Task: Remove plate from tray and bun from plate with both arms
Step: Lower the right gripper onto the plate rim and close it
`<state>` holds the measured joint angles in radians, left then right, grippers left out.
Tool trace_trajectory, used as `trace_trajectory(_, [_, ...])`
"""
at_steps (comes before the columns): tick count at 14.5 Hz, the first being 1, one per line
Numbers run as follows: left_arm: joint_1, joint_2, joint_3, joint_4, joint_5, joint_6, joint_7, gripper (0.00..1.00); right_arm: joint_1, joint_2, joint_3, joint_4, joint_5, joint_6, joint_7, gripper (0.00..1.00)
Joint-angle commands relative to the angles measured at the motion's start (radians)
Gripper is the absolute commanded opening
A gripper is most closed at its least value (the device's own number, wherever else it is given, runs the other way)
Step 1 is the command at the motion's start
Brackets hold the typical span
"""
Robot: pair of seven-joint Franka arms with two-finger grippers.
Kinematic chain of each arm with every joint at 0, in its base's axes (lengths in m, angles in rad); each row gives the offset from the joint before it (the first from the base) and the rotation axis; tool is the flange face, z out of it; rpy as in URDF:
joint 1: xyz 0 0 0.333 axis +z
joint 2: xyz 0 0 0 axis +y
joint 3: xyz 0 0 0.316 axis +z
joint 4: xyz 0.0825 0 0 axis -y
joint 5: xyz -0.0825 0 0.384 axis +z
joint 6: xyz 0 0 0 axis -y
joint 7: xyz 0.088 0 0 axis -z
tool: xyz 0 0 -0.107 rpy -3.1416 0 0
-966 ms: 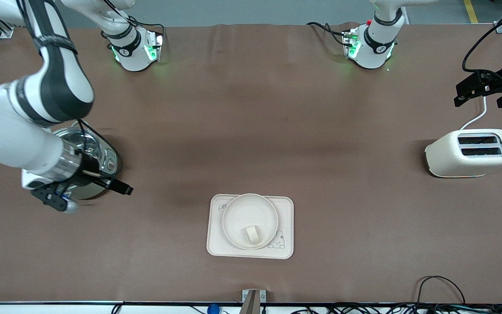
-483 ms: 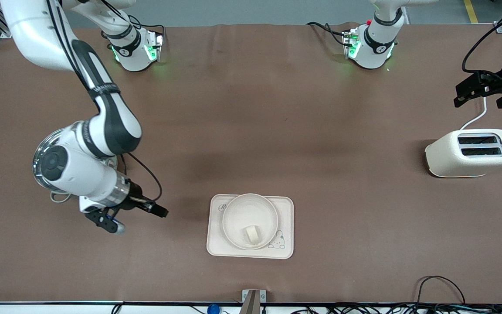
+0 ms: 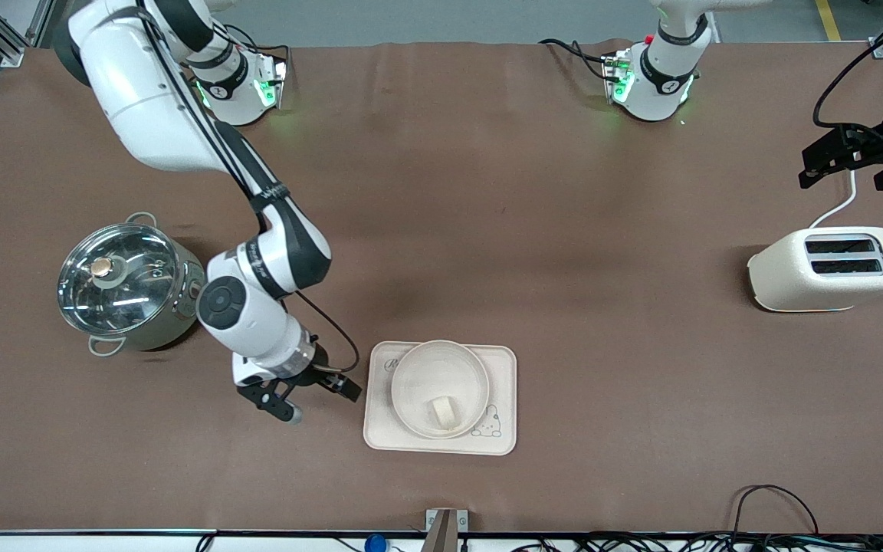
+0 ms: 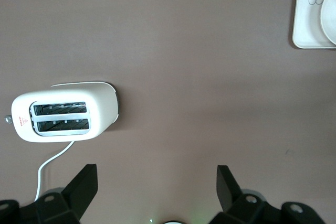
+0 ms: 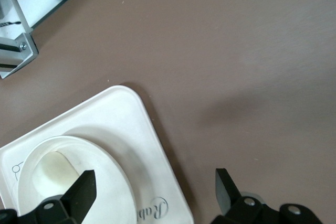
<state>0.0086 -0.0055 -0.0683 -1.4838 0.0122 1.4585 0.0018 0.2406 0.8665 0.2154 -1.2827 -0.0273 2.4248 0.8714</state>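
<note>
You've got the plate (image 3: 440, 389) sitting on the rabbit tray (image 3: 501, 368), w/ the bun (image 3: 444, 412) lying inside it, toward the edge nearest the front cam. The tray is roughly mid-table, nearer the front cam than the pot and toaster.

Right gripper (image 3: 311, 397) hangs low over the tablecloth (image 3: 487, 192) just beside the tray's edge on the right arm's end; fingers spread wide, nothing btwn them. In its wrist view you see the gripper (image 5: 152, 195) w/ the tray corner (image 5: 152, 129), the plate rim (image 5: 113, 166) and a bit of the bun (image 5: 50, 166) below it.

Left gripper (image 3: 844, 157) is parked up at the left arm's end of the table (that arm is waiting), over the cord area by the toaster (image 3: 828, 268). Its fingers are also wide apart and empty, per its wrist view (image 4: 156, 184), which looks down on the toaster (image 4: 65, 116).

The lidded steel pot (image 3: 127, 285) stands toward the right arm's end, well apart from the tray.
</note>
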Motion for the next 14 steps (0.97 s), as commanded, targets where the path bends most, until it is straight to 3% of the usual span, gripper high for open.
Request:
trace_trajectory(1, [0.002, -0.005, 0.002, 0.013, -0.017, -0.033, 0.023, 1.00, 0.031, 0.086, -0.001, 0.109, -0.028, 0.005, 0.069, 1.00])
trace_trajectory(5, [0.002, -0.023, 0.002, 0.011, -0.017, -0.084, 0.018, 1.00, 0.104, 0.170, -0.027, 0.200, -0.054, 0.007, 0.110, 1.00])
trace_trajectory(8, [0.001, -0.027, 0.001, 0.017, -0.011, -0.099, 0.001, 1.00, 0.183, 0.192, -0.114, 0.203, -0.116, 0.036, 0.113, 0.99])
trace_trajectory(10, [0.001, -0.027, 0.001, 0.017, -0.006, -0.099, 0.001, 1.00, 0.184, 0.207, -0.113, 0.203, -0.192, 0.069, 0.110, 0.97])
trace_trajectory(14, [-0.001, -0.016, -0.002, 0.016, -0.008, -0.098, 0.000, 1.00, 0.207, 0.219, -0.114, 0.203, -0.197, 0.072, 0.089, 0.92])
